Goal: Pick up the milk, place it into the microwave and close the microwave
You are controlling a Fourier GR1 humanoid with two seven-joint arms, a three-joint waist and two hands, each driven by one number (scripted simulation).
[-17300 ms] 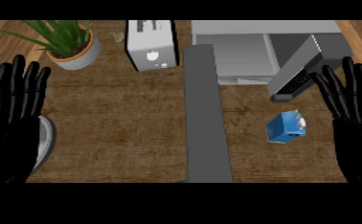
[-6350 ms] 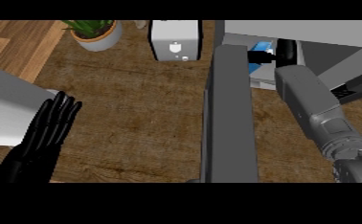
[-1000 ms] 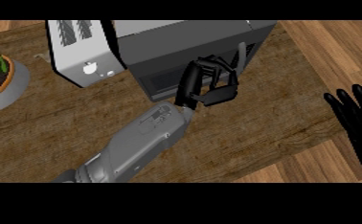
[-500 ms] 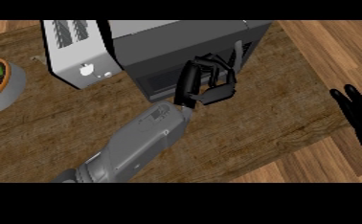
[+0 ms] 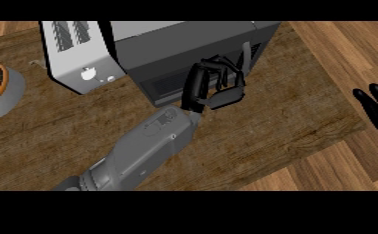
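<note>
You find no legible text, label, brand, number or sign: none on the microwave (image 5: pixel 196 43), none on the toaster (image 5: pixel 77 53).

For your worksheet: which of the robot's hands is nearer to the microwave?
Left. The left hand is up against the microwave door front, fingers curled, holding nothing. The right hand shows only at the view's right edge, well away from it.

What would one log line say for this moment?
left hand: against microwave door, fingers curled | right hand: at right edge | milk: not visible | toaster: left of microwave
</note>
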